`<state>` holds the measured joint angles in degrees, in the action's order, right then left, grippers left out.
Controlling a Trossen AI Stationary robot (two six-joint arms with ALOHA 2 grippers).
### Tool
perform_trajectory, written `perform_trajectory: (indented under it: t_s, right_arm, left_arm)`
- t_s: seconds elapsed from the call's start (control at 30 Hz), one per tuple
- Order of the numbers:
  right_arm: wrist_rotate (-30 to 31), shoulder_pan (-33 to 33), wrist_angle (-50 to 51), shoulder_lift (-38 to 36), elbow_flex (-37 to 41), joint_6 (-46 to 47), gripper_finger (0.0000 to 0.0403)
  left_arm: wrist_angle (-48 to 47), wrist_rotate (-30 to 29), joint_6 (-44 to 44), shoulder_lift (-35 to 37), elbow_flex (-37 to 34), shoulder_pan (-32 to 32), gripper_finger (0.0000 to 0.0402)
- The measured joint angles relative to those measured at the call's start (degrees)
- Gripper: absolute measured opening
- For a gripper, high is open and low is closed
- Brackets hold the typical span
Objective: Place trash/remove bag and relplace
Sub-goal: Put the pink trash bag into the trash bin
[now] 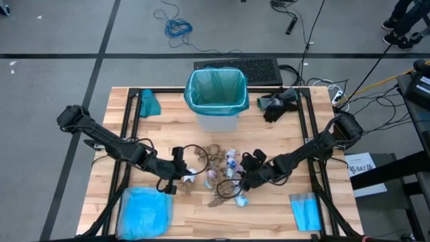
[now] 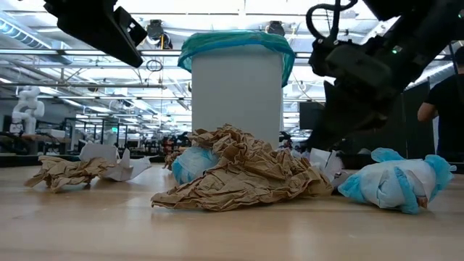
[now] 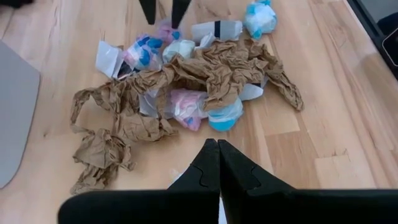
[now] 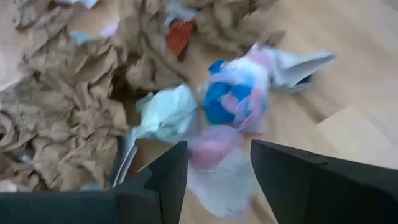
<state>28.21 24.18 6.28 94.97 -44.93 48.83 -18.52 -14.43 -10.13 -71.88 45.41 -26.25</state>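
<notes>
The trash [image 1: 218,171] lies in a loose pile on the table's middle: brown paper wads [image 3: 205,74] and small white, blue and pink wrappers. Behind it stands a white bin [image 2: 235,90], the teal-green bag [image 1: 215,91] lining it and folded over its rim. My left gripper [image 3: 216,142] hangs shut above the table, left of the pile, with nothing in it. My right gripper [image 4: 217,146] is open and low at the pile's right side. Its fingers stand on either side of a pink-and-white wrapper [image 4: 214,165]. My right gripper comes at the pink-and-white wrapper [image 4: 211,152] slanting down from the table's right side, one finger on each side of it. Whether the fingers touch it I cannot tell. The wrapper lies on the table.
A pale blue plastic bag [image 1: 144,212] lies at the near left, a small folded blue sheet [image 1: 306,210] at the near right. A teal bundle [image 1: 149,102] and a black object [image 1: 279,104] flank the bin. Black frame rails [image 1: 127,128] run along both sides.
</notes>
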Motion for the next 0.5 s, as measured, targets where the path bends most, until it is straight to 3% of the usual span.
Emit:
perform_trajectory:
  t_s: [0.27,0.33,0.5]
  right_arm:
    - [-1.6,-0.2,-2.3,4.1,0.0,3.0,0.0158]
    - [-1.5,-0.2,-2.2,4.5,0.0,4.2,0.0133]
    - [-1.3,0.8,-1.7,4.0,0.0,3.8,0.0024]
  left_arm:
    - [0.0,0.9,0.0,0.0,0.0,0.0,0.0000]
    - [0.0,0.9,0.0,0.0,0.0,0.0,0.0000]
    - [0.0,0.9,-0.1,0.0,0.0,0.0,0.0000]
